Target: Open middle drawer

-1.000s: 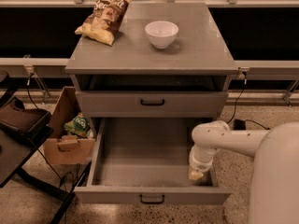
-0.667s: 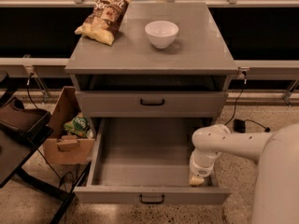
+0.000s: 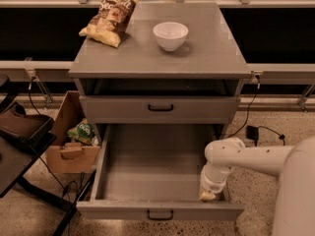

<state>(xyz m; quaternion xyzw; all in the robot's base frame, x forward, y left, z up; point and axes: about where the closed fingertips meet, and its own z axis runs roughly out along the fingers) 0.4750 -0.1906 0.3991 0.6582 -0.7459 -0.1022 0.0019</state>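
Note:
The grey cabinet (image 3: 211,53) has its taller first drawer (image 3: 118,109) shut. Below it the middle drawer (image 3: 147,173) stands pulled far out, its plain grey box bare, with a small black bar handle (image 3: 160,214) on the front. My gripper (image 3: 207,195) hangs off the white arm (image 3: 246,159) and reaches down inside the drawer's right front corner, close to the right wall and just behind the front panel. Any drawer below the open one is hidden by it.
On the cabinet top lie a chip bag (image 3: 109,14) and a white bowl (image 3: 170,35). A cardboard box (image 3: 69,154) holding a green packet (image 3: 82,131) sits on the floor at the left, beside a black stand (image 3: 22,132). A black adapter and cable (image 3: 253,132) lie at the right.
My gripper has slid a little toward the drawer's front, staying in the right corner. The drawer stands open a little further than before.

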